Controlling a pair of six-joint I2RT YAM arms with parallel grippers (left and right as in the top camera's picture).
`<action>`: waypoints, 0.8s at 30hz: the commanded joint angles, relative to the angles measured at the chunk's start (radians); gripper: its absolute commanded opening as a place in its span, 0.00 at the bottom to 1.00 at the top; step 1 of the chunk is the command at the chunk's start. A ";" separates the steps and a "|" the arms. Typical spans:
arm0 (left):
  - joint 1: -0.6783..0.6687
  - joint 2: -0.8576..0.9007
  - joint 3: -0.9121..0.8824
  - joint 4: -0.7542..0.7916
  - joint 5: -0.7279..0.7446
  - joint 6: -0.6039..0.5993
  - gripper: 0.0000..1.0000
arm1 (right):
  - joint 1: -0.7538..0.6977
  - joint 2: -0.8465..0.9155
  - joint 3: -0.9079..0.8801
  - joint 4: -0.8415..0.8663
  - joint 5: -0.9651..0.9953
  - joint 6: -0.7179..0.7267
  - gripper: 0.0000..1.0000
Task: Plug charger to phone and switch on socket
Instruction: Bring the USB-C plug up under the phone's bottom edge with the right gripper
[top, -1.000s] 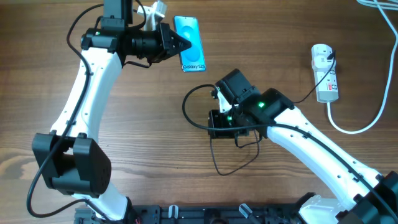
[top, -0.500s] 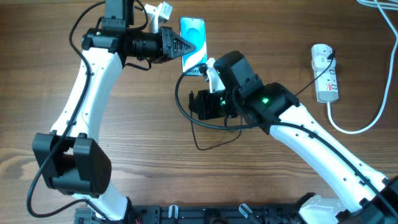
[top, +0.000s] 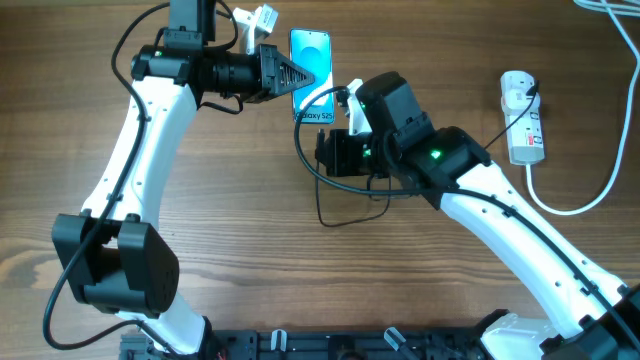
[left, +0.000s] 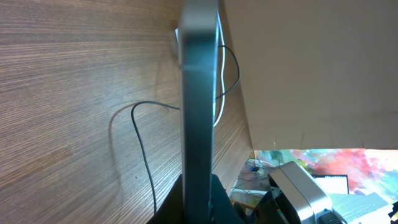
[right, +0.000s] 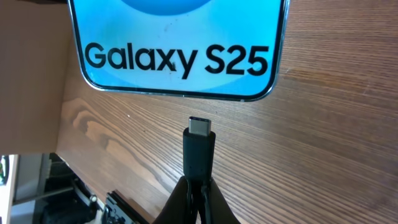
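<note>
The phone (top: 311, 62), teal with "Galaxy S25" text, is held at its left edge by my left gripper (top: 292, 76), which is shut on it. In the left wrist view the phone (left: 199, 93) shows edge-on, rising from between the fingers (left: 199, 202). My right gripper (top: 324, 150) is shut on the charger's connector (right: 199, 144). The connector's tip points at the phone's bottom edge (right: 180, 87), a short gap away and not inserted. The thin black charger cable (top: 340, 215) loops over the table. The white socket (top: 523, 118) lies at the far right, away from both grippers.
The socket's thick white cord (top: 575, 205) curves along the right edge of the wooden table (top: 240, 250). The cable loop hangs above the wood below the phone (left: 144, 155). Table edge and clutter show beyond it (left: 298, 186).
My right gripper has moved up and towards the phone with the connector, dragging the cable loop along. The left gripper shifted the phone slightly right, then held still.
</note>
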 joint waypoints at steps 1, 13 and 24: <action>-0.003 -0.026 0.004 -0.006 0.046 0.029 0.04 | -0.001 -0.018 0.023 0.009 -0.035 0.002 0.05; -0.034 -0.026 0.004 -0.006 0.037 0.058 0.04 | -0.001 -0.018 0.023 0.009 -0.041 0.014 0.05; -0.034 -0.026 0.004 -0.006 0.037 0.058 0.04 | -0.001 -0.018 0.023 -0.002 0.004 0.002 0.05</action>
